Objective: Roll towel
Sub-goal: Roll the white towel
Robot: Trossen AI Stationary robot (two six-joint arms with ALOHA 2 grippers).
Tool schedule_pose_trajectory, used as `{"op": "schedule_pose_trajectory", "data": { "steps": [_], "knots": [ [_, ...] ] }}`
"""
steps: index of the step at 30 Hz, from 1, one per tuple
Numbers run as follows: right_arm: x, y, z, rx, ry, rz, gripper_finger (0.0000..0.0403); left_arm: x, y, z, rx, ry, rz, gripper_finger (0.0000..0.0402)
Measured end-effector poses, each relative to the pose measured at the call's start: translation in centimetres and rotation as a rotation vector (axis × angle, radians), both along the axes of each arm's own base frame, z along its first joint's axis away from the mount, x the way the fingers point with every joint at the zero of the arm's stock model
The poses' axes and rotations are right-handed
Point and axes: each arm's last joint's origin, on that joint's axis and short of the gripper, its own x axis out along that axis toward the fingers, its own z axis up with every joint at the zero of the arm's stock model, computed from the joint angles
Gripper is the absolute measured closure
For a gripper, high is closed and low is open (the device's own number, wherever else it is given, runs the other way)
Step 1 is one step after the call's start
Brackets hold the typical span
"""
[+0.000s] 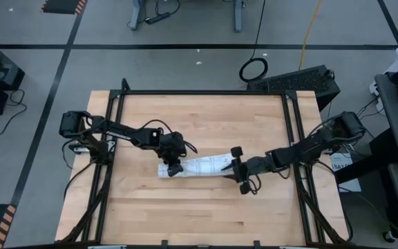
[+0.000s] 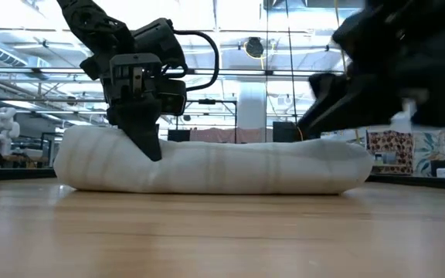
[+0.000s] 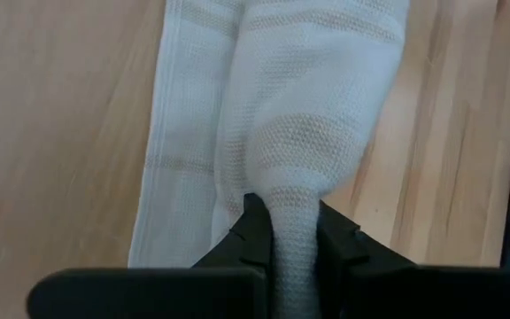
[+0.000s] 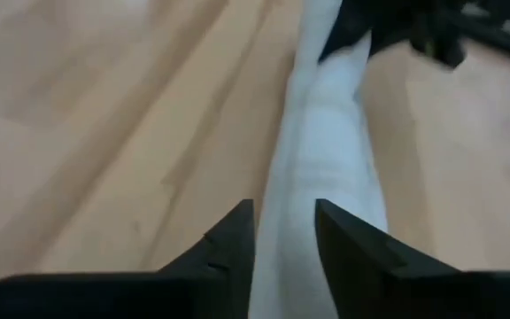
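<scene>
The white towel (image 1: 200, 166) lies as a long roll across the middle of the table, running left to right. It also shows in the low view (image 2: 222, 166). A flat strip of it (image 3: 177, 151) lies on the wood beside the roll. My left gripper (image 1: 173, 167) is shut on the roll's left end. My right gripper (image 1: 238, 170) is closing over its right end. The two arms reach in from opposite sides. My left gripper pinches the roll's left end (image 3: 292, 208) between its two fingers (image 3: 253, 232), several layers gathered narrow. The fingers slant down from above and lie along the roll. The roll rests on the table. My right gripper is still above the roll's right end (image 4: 286, 221) with its two fingers (image 4: 237, 237), which lie along the roll. This end lies on the table.
Bare wooden tabletop (image 1: 199, 214) lies in front of and behind the roll. A black frame (image 1: 206, 92) rims the table along its far edge and its sides.
</scene>
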Motion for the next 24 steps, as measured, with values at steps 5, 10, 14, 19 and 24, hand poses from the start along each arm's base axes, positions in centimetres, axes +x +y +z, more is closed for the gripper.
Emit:
{"op": "schedule_pose_trajectory", "data": {
  "steps": [5, 10, 14, 19, 24],
  "knots": [
    [1.4, -2.2, -2.3, 0.047, 0.048, -0.063, 0.0341, 0.0, 0.0, 0.0, 0.001, 0.000, -0.001, 0.0365],
    [2.2, -4.9, -3.2, 0.231, 0.057, -0.177, 0.0395, 0.0, -0.3, 0.0, 0.018, -0.002, -0.003, 0.0337],
    [2.5, -7.4, -4.0, 0.379, 0.091, -0.257, 0.0396, 0.1, -0.4, 0.1, 0.016, -0.003, -0.004, 0.0255],
    [2.5, -9.4, -5.3, 0.543, 0.153, -0.280, 0.0401, -0.6, 0.1, 1.3, 0.018, -0.001, 0.006, 0.0156],
    [2.5, -10.0, -6.1, 0.630, 0.184, -0.313, 0.0402, -1.7, -0.3, 4.4, 0.146, -0.114, 0.012, 0.0112]
  ]
}}
